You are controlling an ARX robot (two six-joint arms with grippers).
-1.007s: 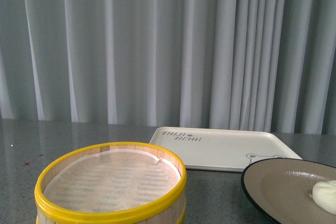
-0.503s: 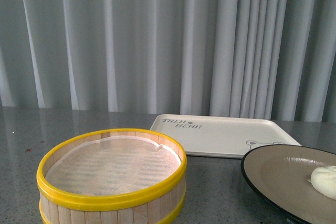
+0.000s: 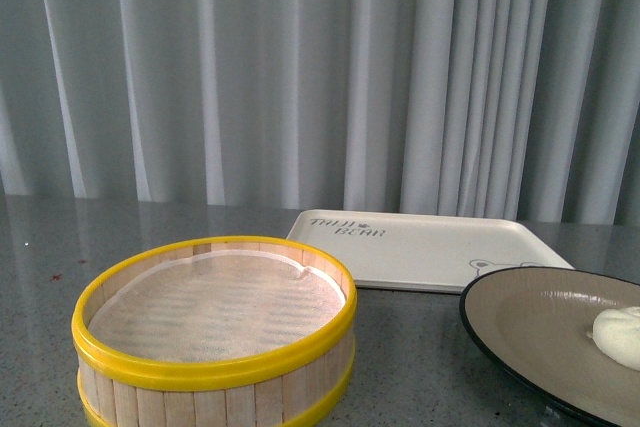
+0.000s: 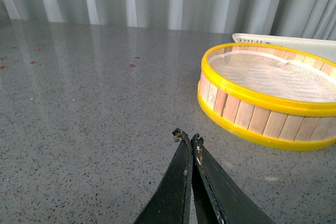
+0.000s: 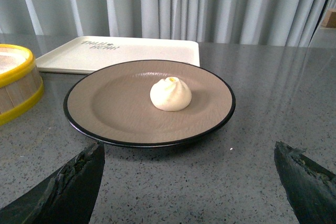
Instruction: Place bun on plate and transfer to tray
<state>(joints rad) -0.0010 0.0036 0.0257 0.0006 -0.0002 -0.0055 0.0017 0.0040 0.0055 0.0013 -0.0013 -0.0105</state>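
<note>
The cream-white bun rests near the middle of the beige plate with its black rim. In the front view the bun and the plate show at the lower right. The cream tray lies on the table just beyond the plate; it also shows in the right wrist view, the tray behind the plate. My right gripper is open, its fingers wide apart just short of the plate's near rim. My left gripper is shut on nothing, above bare table a little short of the steamer basket.
A yellow-rimmed wooden steamer basket lined with white cloth stands left of the plate; it is the steamer basket in the left wrist view. The grey speckled table stretches left. Grey curtains hang behind the table.
The front view has shifted: basket, tray and plate sit higher in the frame now, with more of the basket's wooden side showing. The bun stays on the plate.
</note>
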